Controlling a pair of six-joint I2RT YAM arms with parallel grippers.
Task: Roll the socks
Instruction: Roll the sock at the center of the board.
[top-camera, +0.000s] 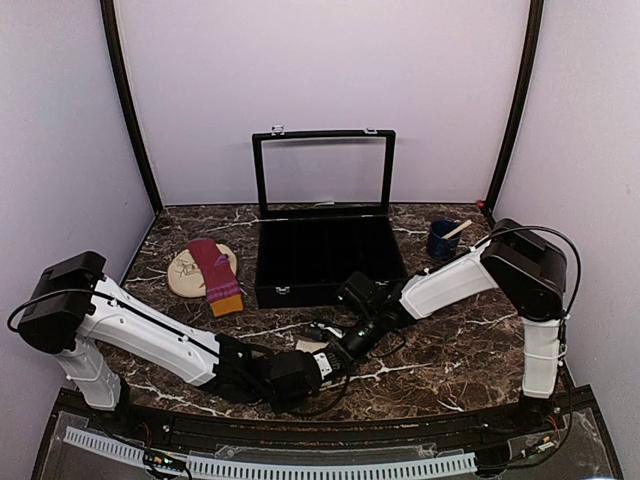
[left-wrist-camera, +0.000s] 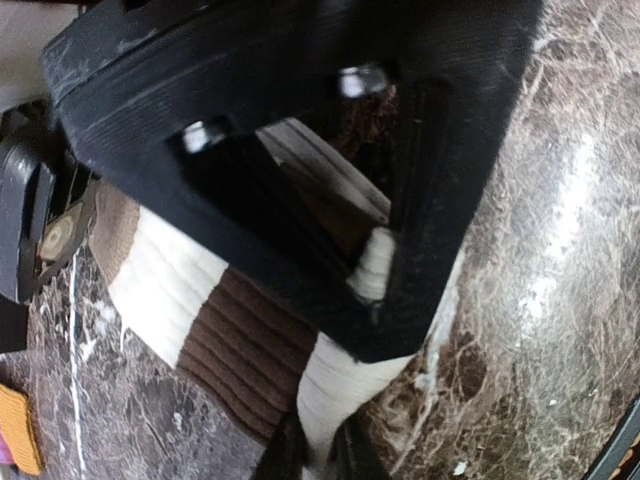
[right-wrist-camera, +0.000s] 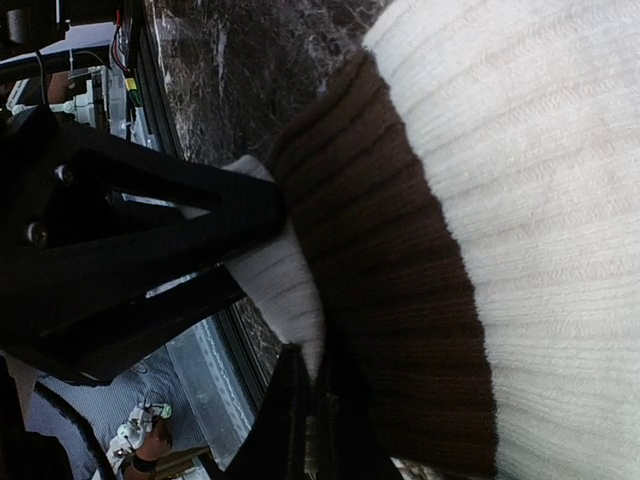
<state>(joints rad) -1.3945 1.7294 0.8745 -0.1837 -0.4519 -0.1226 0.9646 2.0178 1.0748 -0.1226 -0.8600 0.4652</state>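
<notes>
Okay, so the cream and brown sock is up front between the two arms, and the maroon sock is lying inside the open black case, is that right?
Not quite. The maroon sock lies on the tan oval mat left of the open black case, not inside it; the top external view shows this. The cream and brown sock is indeed up front.
</notes>
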